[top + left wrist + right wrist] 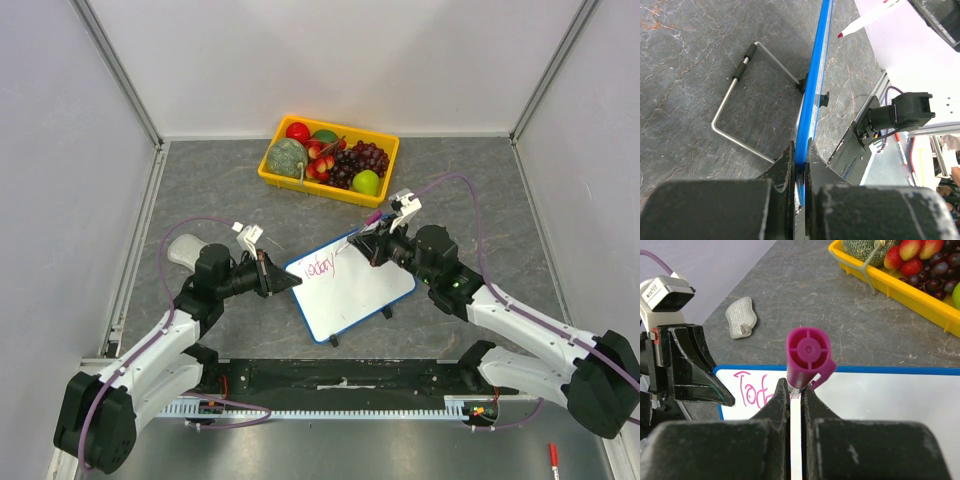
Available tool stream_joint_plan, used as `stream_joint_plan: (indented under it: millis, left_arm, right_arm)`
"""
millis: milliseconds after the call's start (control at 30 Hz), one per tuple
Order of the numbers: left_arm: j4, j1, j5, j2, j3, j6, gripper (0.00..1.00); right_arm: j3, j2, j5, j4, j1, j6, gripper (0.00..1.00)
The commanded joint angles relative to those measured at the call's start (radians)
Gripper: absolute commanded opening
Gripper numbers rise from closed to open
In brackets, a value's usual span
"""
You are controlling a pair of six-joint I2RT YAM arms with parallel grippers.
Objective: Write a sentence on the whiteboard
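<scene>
My left end effector (290,281) clenches the blue rim of the small white rectangular whiteboard (355,290) on the grey tabletop (200,180). My right end effector (378,240) grasps a magenta plastic marker (807,357) beside the pink handwritten word (318,268). Pressing too hard could pivot the board and skew the letters.

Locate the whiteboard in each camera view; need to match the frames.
Top external: whiteboard at centre, between the two arms.
Left wrist: edge-on, its blue rim running up from the left gripper, which is clamped on it.
Right wrist: white face across the middle, behind the right gripper.
Shared landmark: marker, near the top in left wrist, centre in right wrist.
</scene>
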Motion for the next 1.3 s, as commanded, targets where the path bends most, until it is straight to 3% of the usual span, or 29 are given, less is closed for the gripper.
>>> stream_joint_plan:
  millis: [0,433,933,1267]
  left_arm:
    - [-0.131,-0.011,-0.078,0.02,-0.01,0.128,0.02]
    - [-0.135,-0.016,-0.087,0.019,-0.01,0.131,0.02]
    - [-0.135,-0.02,-0.09,0.022,-0.01,0.131,0.02]
    - [-0.139,-0.023,-0.096,0.024,-0.01,0.133,0.02]
  right_arm:
    - [0.042,-0.037,0.035,-0.005,-0.009,-0.002,0.0]
    - [0.026,0.004,0.135,0.004,-0.034,0.0,0.0]
    - [0.001,0.035,0.026,0.012,-0.035,0.004,0.0]
    - [-0.045,-0.016,0.068,-0.029,-0.035,-0.012,0.0]
